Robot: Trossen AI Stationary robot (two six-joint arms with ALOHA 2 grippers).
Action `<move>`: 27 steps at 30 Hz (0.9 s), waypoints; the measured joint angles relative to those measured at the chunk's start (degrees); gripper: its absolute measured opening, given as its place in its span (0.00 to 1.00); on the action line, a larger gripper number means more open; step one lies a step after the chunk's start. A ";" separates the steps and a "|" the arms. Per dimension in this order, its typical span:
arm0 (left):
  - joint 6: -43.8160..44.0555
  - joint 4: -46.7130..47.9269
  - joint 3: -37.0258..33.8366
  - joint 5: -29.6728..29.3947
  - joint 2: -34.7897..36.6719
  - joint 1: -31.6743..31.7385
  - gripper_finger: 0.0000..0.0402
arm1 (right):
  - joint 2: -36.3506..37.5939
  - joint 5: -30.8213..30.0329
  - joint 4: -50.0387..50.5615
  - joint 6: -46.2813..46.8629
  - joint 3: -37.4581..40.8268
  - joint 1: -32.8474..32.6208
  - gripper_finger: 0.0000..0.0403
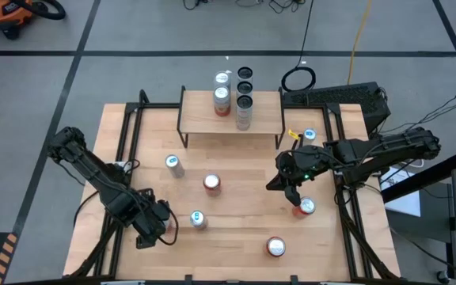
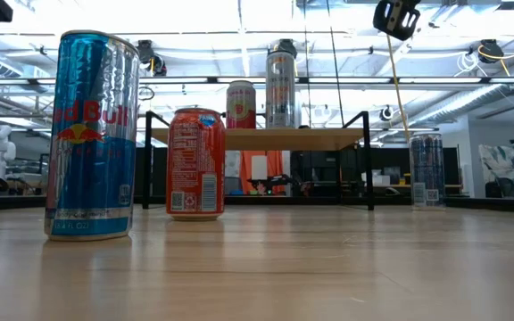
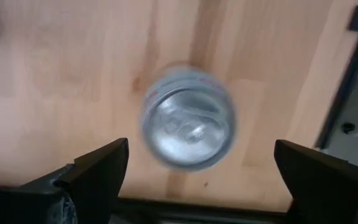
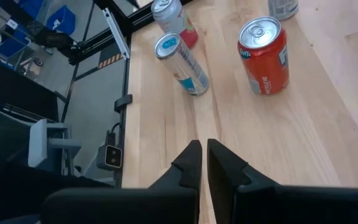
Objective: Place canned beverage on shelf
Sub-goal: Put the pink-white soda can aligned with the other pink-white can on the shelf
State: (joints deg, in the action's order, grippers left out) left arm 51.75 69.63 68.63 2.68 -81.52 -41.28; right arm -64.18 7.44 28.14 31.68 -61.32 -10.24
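Lettering "Red Bull" on blue can (image 2: 92, 134) — shelf (image 2: 257, 138) behind.

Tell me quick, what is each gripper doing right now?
Left gripper: open, holding nothing, above a can.
Right gripper: closed, empty, over the table.

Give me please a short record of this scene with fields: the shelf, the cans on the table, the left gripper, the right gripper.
shelf: small raised shelf at the far middle of the table, carrying several upright cans
cans on table: seven standing apart on the wood, among them a red can near the centre and a blue-topped can nearer the front
left gripper: left gripper open, hanging above a silver-topped can, holding nothing
right gripper: right gripper shut and empty, over the table's right part
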 joint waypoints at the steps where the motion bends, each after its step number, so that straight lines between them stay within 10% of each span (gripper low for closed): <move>1: 0.40 -1.05 -0.66 0.20 -0.02 0.00 0.99 | 0.00 0.02 0.00 0.00 0.00 0.00 0.01; 27: 6.48 -10.10 -10.15 -2.12 0.00 0.42 0.96 | 0.00 0.07 0.65 -1.31 0.00 0.00 0.01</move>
State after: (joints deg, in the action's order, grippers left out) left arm 58.23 59.53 58.48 0.56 -81.52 -40.86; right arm -64.18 7.51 28.79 30.37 -61.32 -10.24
